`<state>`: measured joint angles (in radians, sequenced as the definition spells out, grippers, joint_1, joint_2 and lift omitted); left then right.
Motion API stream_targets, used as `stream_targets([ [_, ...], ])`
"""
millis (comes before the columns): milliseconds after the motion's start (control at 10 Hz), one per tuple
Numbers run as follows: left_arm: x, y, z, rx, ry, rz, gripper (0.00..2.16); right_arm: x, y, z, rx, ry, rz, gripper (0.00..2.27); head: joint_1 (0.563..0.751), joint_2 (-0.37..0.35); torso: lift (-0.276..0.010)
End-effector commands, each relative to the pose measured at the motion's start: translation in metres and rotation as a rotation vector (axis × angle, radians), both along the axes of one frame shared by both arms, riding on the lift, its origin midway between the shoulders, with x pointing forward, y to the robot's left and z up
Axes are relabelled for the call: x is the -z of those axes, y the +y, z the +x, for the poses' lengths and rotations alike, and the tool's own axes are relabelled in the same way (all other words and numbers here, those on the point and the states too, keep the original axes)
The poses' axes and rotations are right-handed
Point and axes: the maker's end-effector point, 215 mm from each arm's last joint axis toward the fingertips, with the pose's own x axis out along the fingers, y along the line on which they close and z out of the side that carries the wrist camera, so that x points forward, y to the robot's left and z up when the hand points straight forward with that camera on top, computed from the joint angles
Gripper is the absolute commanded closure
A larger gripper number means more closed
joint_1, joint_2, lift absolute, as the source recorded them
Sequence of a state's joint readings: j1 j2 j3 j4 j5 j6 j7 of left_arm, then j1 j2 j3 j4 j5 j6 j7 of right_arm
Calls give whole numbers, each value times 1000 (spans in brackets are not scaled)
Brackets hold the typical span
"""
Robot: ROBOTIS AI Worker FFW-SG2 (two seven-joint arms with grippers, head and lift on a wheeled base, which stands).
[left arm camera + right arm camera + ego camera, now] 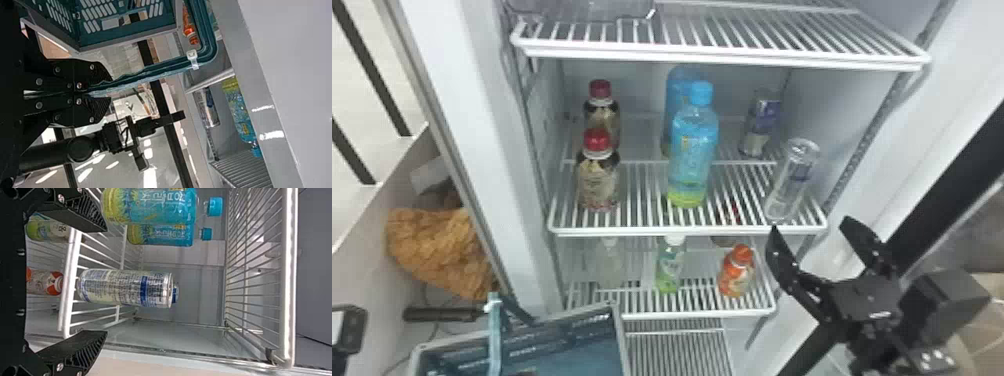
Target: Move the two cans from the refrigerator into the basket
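We look into a white refrigerator [837, 90] fitted with wire shelves, a teal plastic basket [621, 330] with a grey rim and slotted sides low in front of it, toward our left. Our right hand [808, 223] is spread wide near the front right corner of the middle shelf [682, 231]; our left hand [105, 94] pinches the basket's teal handle [168, 68], which bears a white tie. On that middle shelf, two blue-capped bottles [693, 155] stand one behind the other, their blue-and-yellow labels marked with white lettering. To their left, two dark bottles with red caps [598, 180] wear pale gold labels. On the lower shelf [702, 315] we see a green bottle with a white cap [671, 267] and, at right, an orange bottle with a pale label panel [737, 272]. Both cans are on the middle shelf's right side: the silver front can [792, 180], printed with small lines and a blue block, stands near our right hand, untouched; the blue-and-silver rear can [759, 122] stands farther back.
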<state>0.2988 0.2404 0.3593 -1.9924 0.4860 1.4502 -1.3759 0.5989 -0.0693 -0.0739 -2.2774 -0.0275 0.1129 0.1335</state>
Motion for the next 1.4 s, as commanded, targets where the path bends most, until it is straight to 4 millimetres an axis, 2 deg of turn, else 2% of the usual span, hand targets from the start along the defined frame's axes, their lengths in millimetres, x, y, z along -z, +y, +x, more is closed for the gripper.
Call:
stream_targets([
  [0, 1, -1, 0, 1, 2, -3, 1200, 4, 1, 12, 1, -4, 2, 133, 695, -115, -25],
  [800, -1, -5, 3, 7, -4, -10, 1200, -2, -4, 74, 6, -51, 3, 133, 695, -117, -25],
  [900, -2, -4, 4, 7, -5, -12, 1200, -8, -4, 80, 6, -65, 2, 136, 695, -115, -25],
  [1100, -1, -6, 3, 10, -2, -17, 1200, -7, -3, 86, 5, -63, 11, 159, 695, -112, -25],
  [1200, -2, -6, 4, 10, -5, -17, 1200, -5, -3, 87, 5, -56, 14, 308, 695, -113, -25],
  [1300, -2, -6, 4, 10, -5, -17, 1200, -2, -3, 88, 3, -41, 24, 674, 695, -112, -25],
])
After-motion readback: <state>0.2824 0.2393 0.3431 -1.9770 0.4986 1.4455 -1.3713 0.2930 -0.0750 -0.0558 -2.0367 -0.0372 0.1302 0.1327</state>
